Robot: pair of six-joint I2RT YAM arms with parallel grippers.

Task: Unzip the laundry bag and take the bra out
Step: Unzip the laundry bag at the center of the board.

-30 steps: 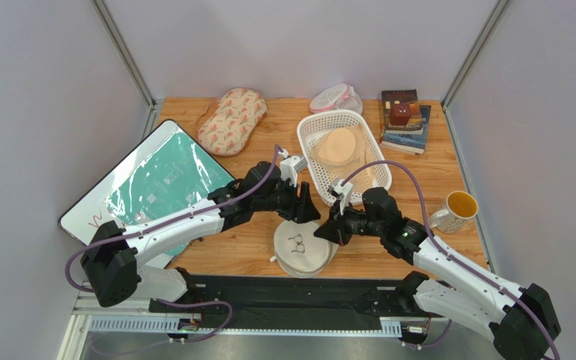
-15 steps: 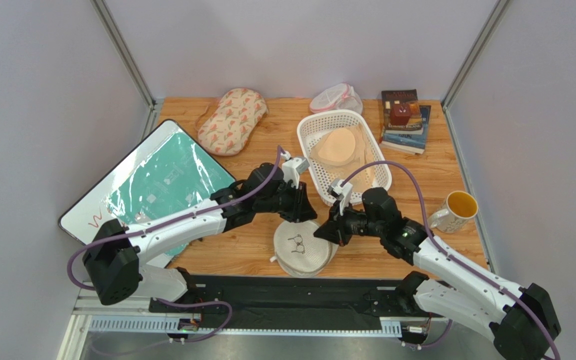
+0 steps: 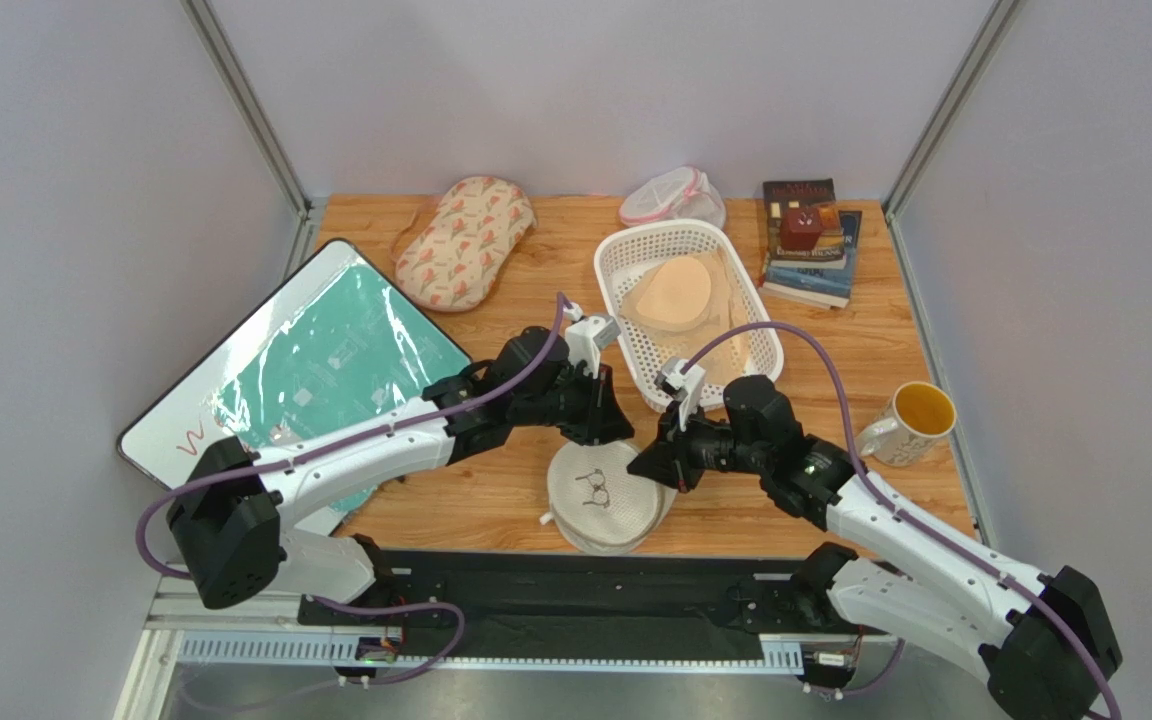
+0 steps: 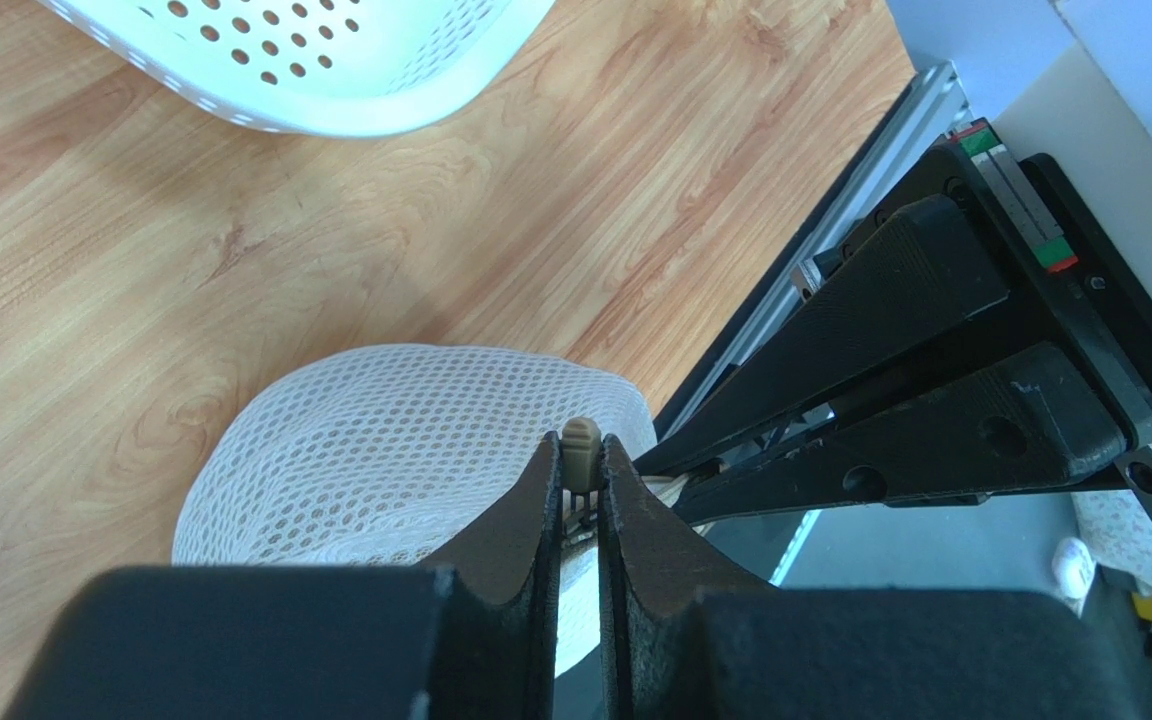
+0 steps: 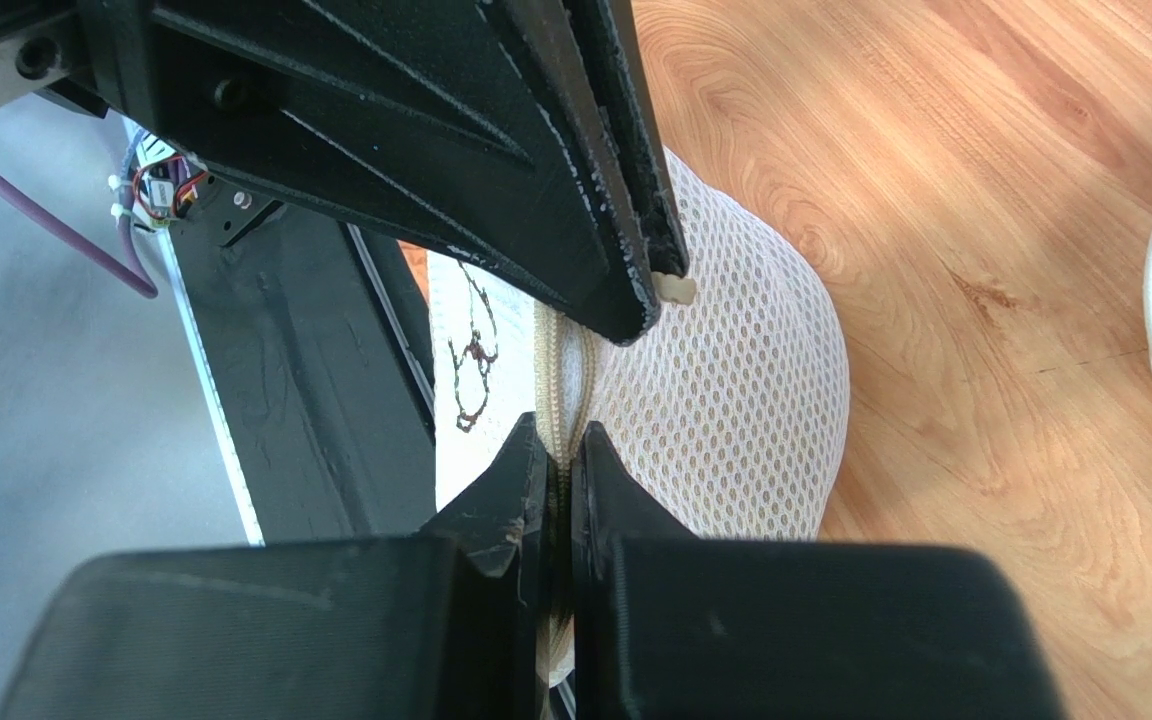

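Note:
The round cream mesh laundry bag (image 3: 605, 495) with a black bra icon lies at the table's near edge. It also shows in the left wrist view (image 4: 387, 450) and the right wrist view (image 5: 732, 375). My left gripper (image 3: 608, 431) is at the bag's far rim, shut on the tan zip pull (image 4: 581, 450). My right gripper (image 3: 642, 468) is at the bag's right rim, shut on the zip seam (image 5: 558, 393). The mustard bra is hidden.
A white basket (image 3: 620, 270) with a peach bra (image 3: 672, 293) stands behind the bag. An oval patterned bag (image 3: 465, 240), a small pink-trimmed bag (image 3: 669, 195), books (image 3: 808, 240), a mug (image 3: 913, 420) and a whiteboard (image 3: 319, 368) surround the work spot.
My left gripper has closed and stayed almost in place at the bag's far rim. The right gripper and the bag have stayed put.

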